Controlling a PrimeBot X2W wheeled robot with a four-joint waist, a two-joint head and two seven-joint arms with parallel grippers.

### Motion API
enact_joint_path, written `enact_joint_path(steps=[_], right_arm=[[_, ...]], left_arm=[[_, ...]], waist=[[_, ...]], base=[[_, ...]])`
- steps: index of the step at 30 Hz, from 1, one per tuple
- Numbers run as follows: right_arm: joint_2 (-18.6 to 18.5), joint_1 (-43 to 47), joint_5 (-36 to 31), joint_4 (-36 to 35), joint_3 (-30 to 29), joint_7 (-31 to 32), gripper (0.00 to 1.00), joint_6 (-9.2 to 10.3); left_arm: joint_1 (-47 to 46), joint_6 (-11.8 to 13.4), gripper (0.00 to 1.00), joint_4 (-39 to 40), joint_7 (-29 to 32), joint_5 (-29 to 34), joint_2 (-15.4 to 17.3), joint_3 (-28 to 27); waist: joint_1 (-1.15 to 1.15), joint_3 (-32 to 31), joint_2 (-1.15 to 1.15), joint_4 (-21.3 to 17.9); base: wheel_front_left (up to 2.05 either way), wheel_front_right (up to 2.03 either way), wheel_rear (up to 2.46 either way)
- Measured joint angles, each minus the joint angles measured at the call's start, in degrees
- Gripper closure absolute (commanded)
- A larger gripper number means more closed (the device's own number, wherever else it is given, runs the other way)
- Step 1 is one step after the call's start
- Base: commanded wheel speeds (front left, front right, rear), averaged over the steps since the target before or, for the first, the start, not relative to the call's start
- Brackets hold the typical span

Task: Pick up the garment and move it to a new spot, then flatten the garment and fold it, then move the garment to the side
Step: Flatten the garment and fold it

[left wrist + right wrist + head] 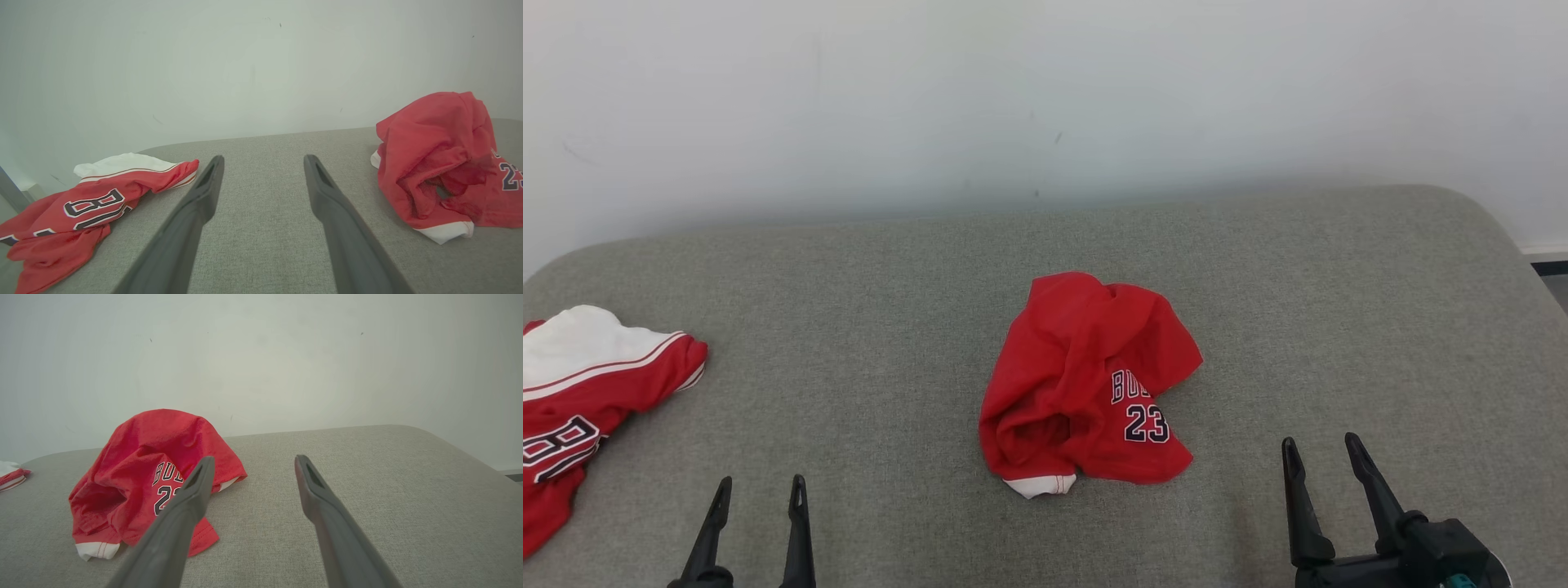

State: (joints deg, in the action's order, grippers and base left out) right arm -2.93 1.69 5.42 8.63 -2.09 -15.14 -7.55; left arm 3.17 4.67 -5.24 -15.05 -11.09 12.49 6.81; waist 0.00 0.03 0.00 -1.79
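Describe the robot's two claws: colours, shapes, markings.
The left claw has two long, slim black fingers tapering to narrow tips. The right claw matches it and rises from a blocky black base with a small teal patch. Close up, the fingers look matte dark grey, each with a slot-like recess near the tip.

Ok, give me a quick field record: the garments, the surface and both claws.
target: crumpled red fabric garment printed 23, centre of surface, untouched
second item: red and white fabric garment, far left, apart from target
surface: grey woven cushion
left claw: open, empty
right claw: open, empty, right of target
stage: pick-up not yet begun
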Motion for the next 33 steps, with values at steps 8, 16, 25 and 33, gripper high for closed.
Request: enact_joint_path(steps=[8, 16, 25, 33], right_arm=[[0.00, -0.01, -0.02, 0.31, 0.18, 0.00, 0.00, 0.00], [0.00, -0.01, -0.18, 0.40, 0.13, 0.00, 0.00, 0.00], [0.00, -0.01, -0.18, 0.40, 0.10, 0.00, 0.00, 0.00], [0.00, 0.01, -0.18, 0.36, 0.11, 0.00, 0.00, 0.00]], left_arm=[[-0.05, -0.14, 0.00, -0.16, 0.00, 0.00, -0.34, -0.40], [-0.05, -0.56, 0.00, -0.29, 0.00, 0.01, -0.77, -0.80], [-0.05, -0.65, 0.00, -0.35, 0.00, 0.09, -1.01, -1.42], [-0.01, -0.69, 0.00, -0.31, 0.00, 0.42, -1.16, -1.85]], waist=[[0.00, -0.12, 0.00, -0.09], [0.00, -0.29, 0.00, -0.14], [0.00, -0.36, 0.00, 0.20], [0.00, -0.20, 0.00, 0.44]], base=[[0.00, 0.00, 0.00], [0.00, 0.00, 0.00], [0.00, 0.00, 0.00], [0.00, 0.00, 0.00]])
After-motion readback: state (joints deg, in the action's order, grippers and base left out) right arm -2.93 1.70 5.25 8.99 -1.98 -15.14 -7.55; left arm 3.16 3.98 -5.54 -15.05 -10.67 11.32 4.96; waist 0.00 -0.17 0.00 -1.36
